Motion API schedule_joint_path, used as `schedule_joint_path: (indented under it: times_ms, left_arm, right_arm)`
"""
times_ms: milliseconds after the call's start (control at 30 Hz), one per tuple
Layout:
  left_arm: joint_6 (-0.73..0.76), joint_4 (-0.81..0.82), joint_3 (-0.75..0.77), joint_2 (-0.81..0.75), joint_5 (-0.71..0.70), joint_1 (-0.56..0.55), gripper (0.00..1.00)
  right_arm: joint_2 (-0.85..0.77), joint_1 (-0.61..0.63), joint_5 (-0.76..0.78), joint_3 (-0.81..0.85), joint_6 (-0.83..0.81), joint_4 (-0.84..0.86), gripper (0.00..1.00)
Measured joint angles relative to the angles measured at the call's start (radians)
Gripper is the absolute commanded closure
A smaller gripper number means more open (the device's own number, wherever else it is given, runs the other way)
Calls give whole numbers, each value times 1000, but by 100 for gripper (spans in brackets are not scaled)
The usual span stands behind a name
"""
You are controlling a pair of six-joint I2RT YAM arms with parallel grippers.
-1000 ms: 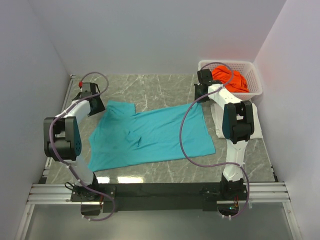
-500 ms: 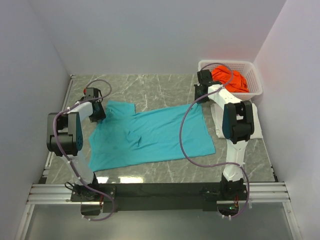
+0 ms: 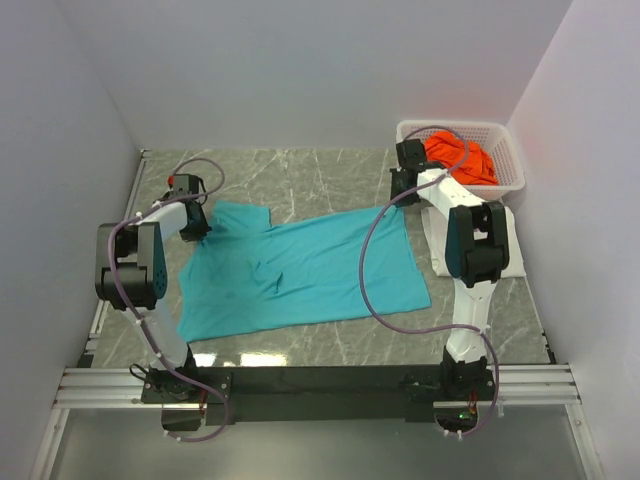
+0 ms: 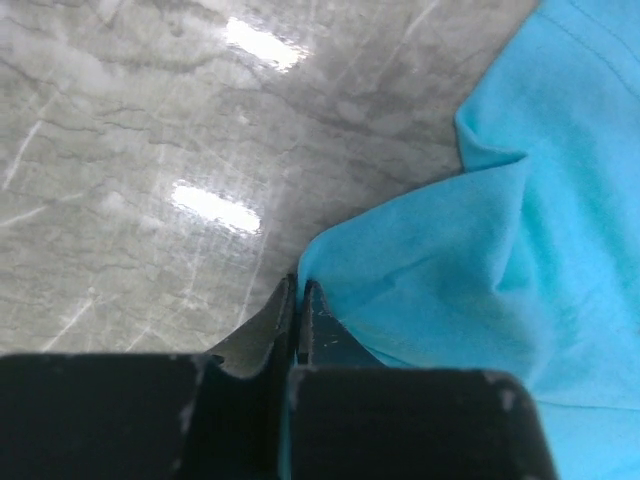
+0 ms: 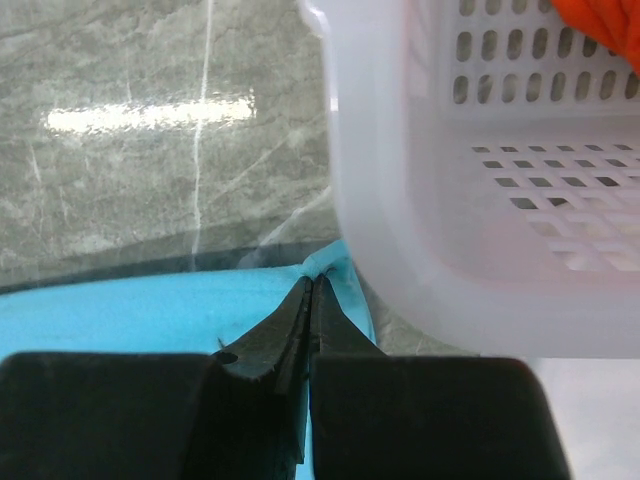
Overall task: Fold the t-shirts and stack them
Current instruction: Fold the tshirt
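The teal t-shirt [image 3: 300, 270] lies spread out on the marble table, a small fold near its middle. At the shirt's far left corner, my left gripper [image 3: 193, 222] is shut on the hem. The left wrist view shows teal cloth [image 4: 480, 300] pinched between the closed left gripper [image 4: 298, 285]. My right gripper [image 3: 403, 186] is shut on the far right corner, where teal cloth [image 5: 120, 310] bunches at the right gripper's tips [image 5: 312, 282]. The orange t-shirt [image 3: 462, 160] sits crumpled in the basket. A white t-shirt [image 3: 512, 258] lies flat under the right arm.
The white lattice basket [image 3: 505, 150] stands at the back right corner, and its wall [image 5: 450, 200] is very close beside the right gripper. Grey walls enclose the table on the left, back and right. The arm bases sit on a rail at the near edge.
The left gripper has come down to the shirt's far left corner and closed on it. The right arm and the shirt have not moved.
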Motion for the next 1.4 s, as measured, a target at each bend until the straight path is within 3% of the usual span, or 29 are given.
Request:
schedule_joint_path:
  times_ms: [900,1400]
  left_arm:
    - [-73,-24,-156,-251,-3,37,99]
    - [-110,-19,-230,-360,-2,64,99]
  right_arm:
    - [-122,-34,-53,-120,71,48,100]
    - [-285,-35,-64,-250,109,50,100]
